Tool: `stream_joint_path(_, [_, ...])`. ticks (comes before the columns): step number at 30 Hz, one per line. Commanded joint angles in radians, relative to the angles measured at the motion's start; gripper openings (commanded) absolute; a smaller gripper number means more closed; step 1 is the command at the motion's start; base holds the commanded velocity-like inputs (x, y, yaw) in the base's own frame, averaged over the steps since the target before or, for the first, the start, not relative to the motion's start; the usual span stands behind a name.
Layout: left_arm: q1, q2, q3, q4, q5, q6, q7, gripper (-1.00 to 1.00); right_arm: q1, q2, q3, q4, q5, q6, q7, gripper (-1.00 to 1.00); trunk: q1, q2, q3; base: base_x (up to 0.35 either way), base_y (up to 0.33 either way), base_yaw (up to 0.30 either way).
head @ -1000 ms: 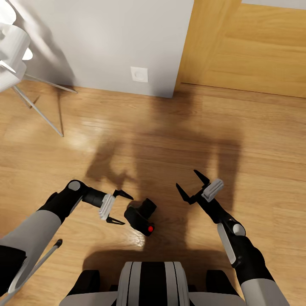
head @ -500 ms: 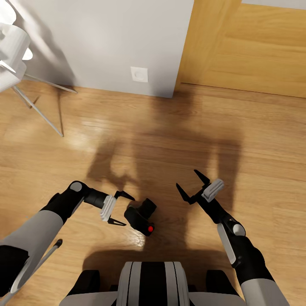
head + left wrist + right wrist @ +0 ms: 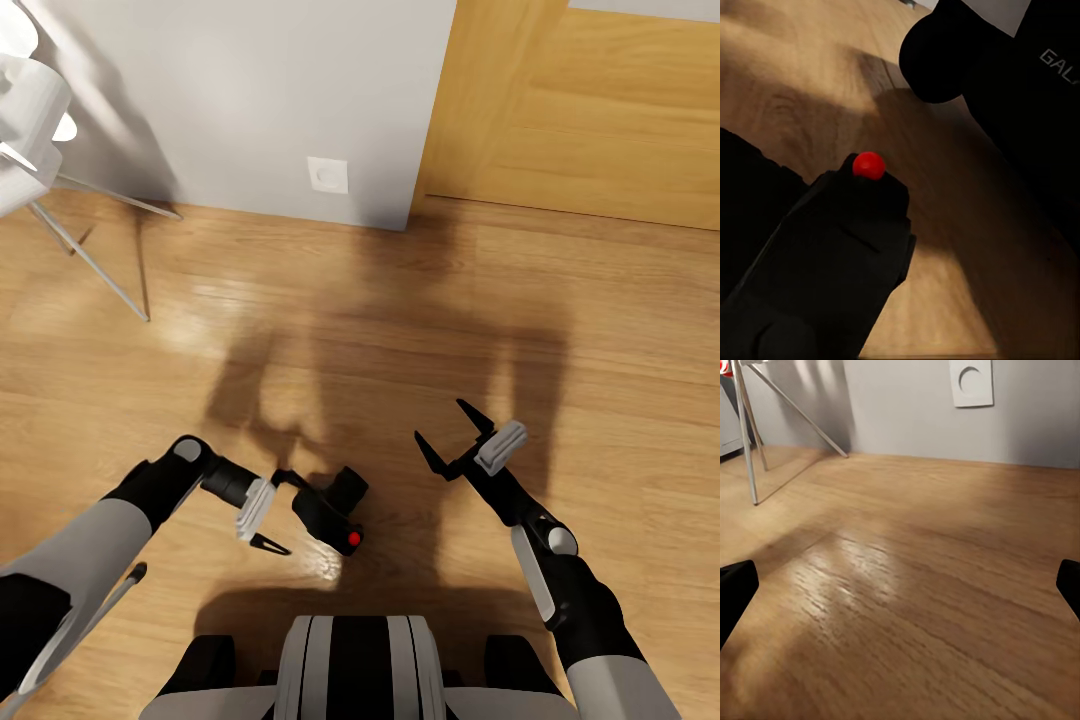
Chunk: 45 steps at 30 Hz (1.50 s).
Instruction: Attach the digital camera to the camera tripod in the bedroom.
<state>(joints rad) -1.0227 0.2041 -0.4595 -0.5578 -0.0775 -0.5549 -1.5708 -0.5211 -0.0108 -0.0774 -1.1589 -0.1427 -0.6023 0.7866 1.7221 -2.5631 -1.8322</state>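
While the camera (image 3: 332, 508) is lying on the floor (image 3: 300, 330) at lower centre, the left gripper (image 3: 278, 509) is being held open around its side, gripping nothing; squaring before closing seems advisable.

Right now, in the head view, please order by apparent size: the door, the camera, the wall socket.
1. door, by far the largest.
2. camera.
3. socket, looks smaller than the camera, but it is farther away, so the true order is unsure.
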Motion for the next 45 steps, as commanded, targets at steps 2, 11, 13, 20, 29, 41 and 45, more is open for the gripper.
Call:
stream_joint_path(2, [0.000,0.001,-0.010,0.002,0.000,-0.011,0.000,1.00,0.000,0.000,-0.001,0.001,-0.009,0.001,0.010,1.00,0.000,0.000,0.000,0.000,0.000,0.000])
stream_joint_path(11, [0.022,0.022,0.008,-0.018,0.004,-0.014,0.005,1.00,0.005,-0.023,0.001,-0.005,-0.006,0.005,0.013,1.00,0.000,0.000,0.000,0.000,0.000,0.000])
stream_joint_path(13, [0.034,0.022,0.019,-0.027,0.004,-0.014,0.005,1.00,0.004,-0.034,0.001,-0.005,-0.006,0.005,0.013,1.00,0.000,0.000,0.000,0.000,0.000,0.000])
stream_joint_path(20, [0.057,0.026,0.059,-0.031,0.029,0.008,0.002,1.00,0.005,-0.054,0.000,0.027,-0.007,0.000,0.014,1.00,0.000,0.000,0.000,0.000,0.000,0.000])
stream_joint_path(29, [0.062,0.075,0.109,-0.044,0.080,0.059,0.000,1.00,0.005,-0.058,0.000,0.077,-0.007,-0.004,0.012,1.00,0.000,0.000,0.000,0.000,0.000,0.000])
stream_joint_path(41, [0.054,0.141,0.177,-0.112,0.147,0.118,0.000,1.00,0.006,-0.058,0.001,0.138,-0.007,-0.004,0.008,1.00,0.000,0.000,0.000,0.000,0.000,0.000])
stream_joint_path(45, [0.036,0.164,0.199,-0.130,0.169,0.140,0.011,1.00,0.005,-0.058,0.001,0.138,-0.007,-0.004,0.008,1.00,0.000,0.000,0.000,0.000,0.000,0.000])
